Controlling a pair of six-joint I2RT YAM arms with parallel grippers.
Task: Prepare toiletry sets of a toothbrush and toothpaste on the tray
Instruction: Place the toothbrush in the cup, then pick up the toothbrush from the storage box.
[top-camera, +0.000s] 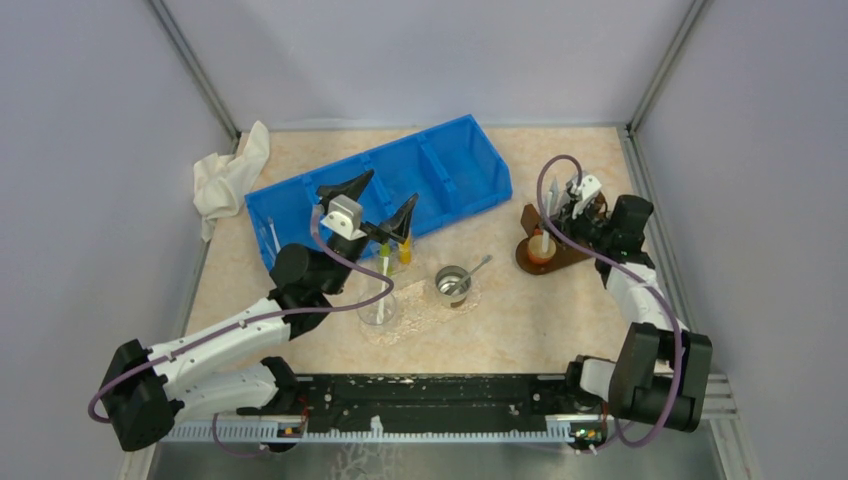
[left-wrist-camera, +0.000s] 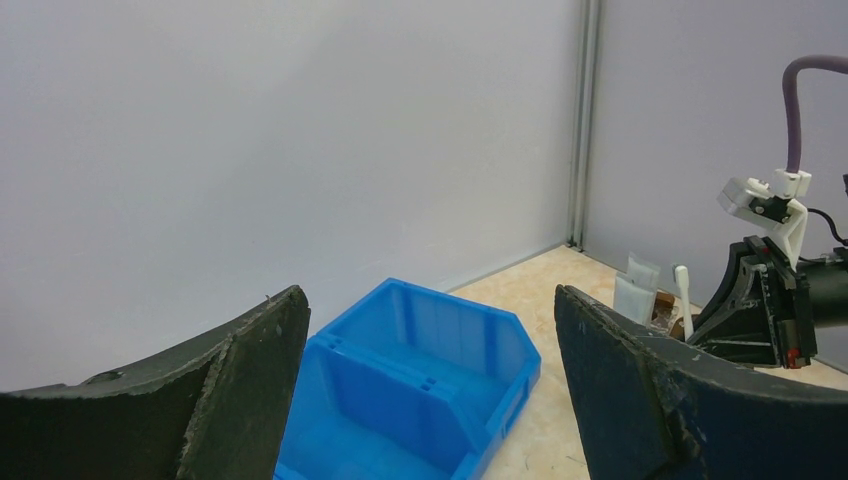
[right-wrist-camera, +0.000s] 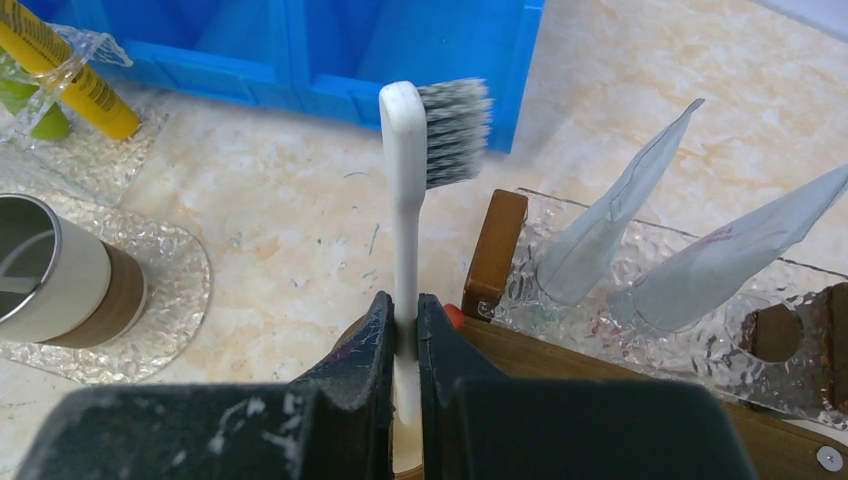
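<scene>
We clamp the thin white toothbrush (right-wrist-camera: 404, 190) upright in our right pincer (right-wrist-camera: 404, 322), ready for slotting; left pincer (left-wrist-camera: 426, 296) gapes empty.

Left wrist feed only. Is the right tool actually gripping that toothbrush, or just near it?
Observer: Gripping. The right wrist view shows the right tool shut on the toothbrush handle, bristles up.
Operator: Over what?
Observer: The top view puts it over the brown tray, right of the blue bin.
Operator: Any toothpaste around?
Observer: A yellow toothpaste tube sits in a clear glass holder on the bin's near side, close by your open left tool.
</scene>
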